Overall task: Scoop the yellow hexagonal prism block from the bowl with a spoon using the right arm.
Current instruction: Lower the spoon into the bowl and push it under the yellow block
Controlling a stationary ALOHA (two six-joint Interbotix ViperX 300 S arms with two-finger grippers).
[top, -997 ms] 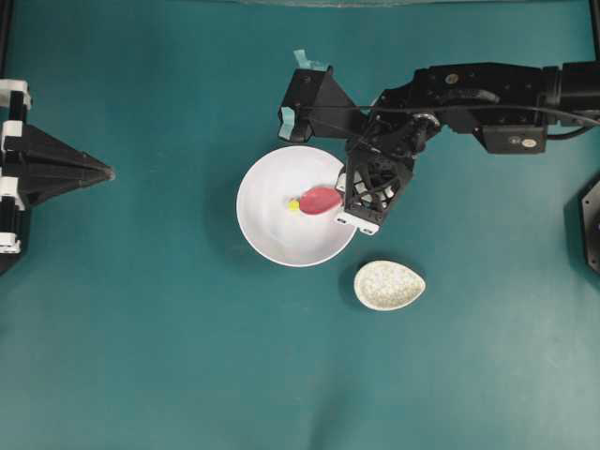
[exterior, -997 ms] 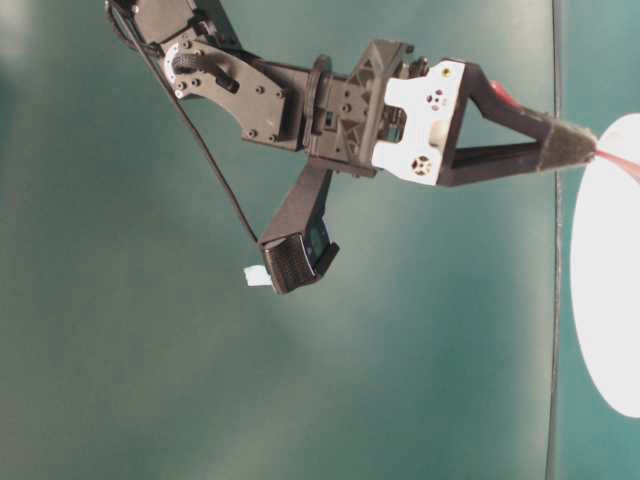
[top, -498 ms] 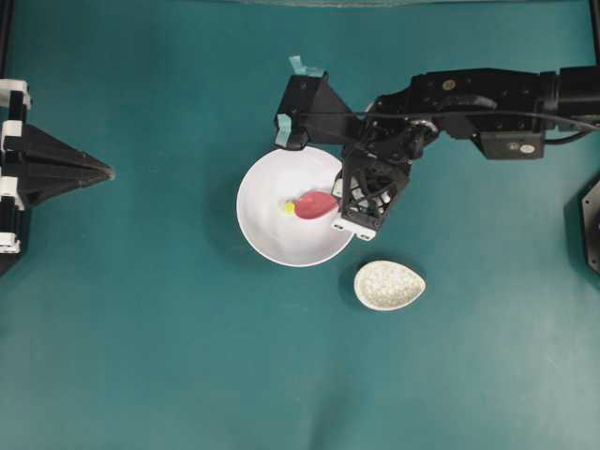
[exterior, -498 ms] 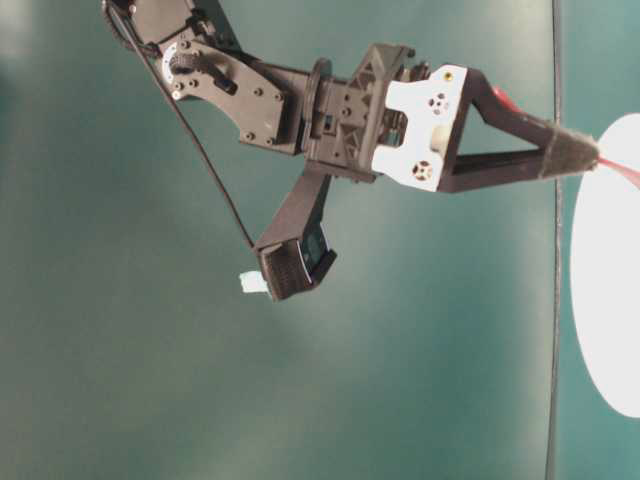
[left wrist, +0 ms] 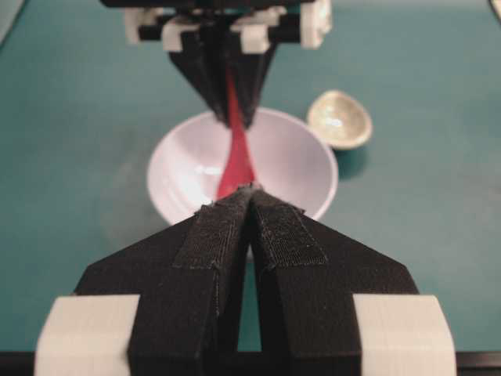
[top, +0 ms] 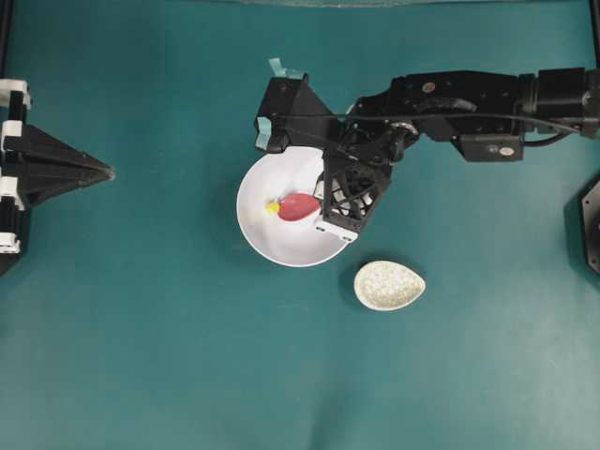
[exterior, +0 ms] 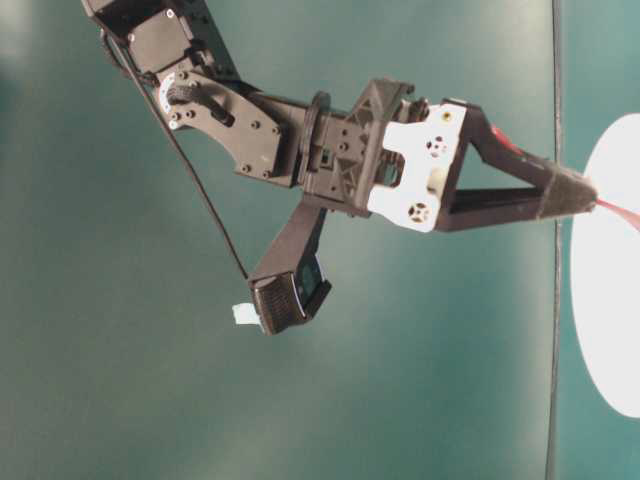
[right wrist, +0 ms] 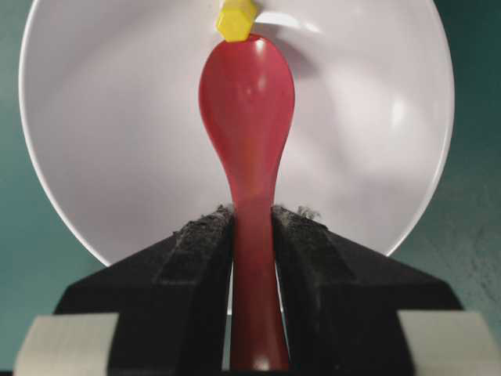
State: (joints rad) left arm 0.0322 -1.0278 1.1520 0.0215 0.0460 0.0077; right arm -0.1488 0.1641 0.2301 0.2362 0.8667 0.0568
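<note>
Yellow block (right wrist: pixel 236 19) touches spoon (right wrist: pixel 247 102) tip, beyond fingers (right wrist: pixel 200 258).

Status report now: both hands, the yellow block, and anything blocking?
Right hand shut on spoon, scoop inside bowl. Yellow block at spoon tip, not scooped yet. Left hand shut, empty, off to the side. Nothing blocking.
</note>
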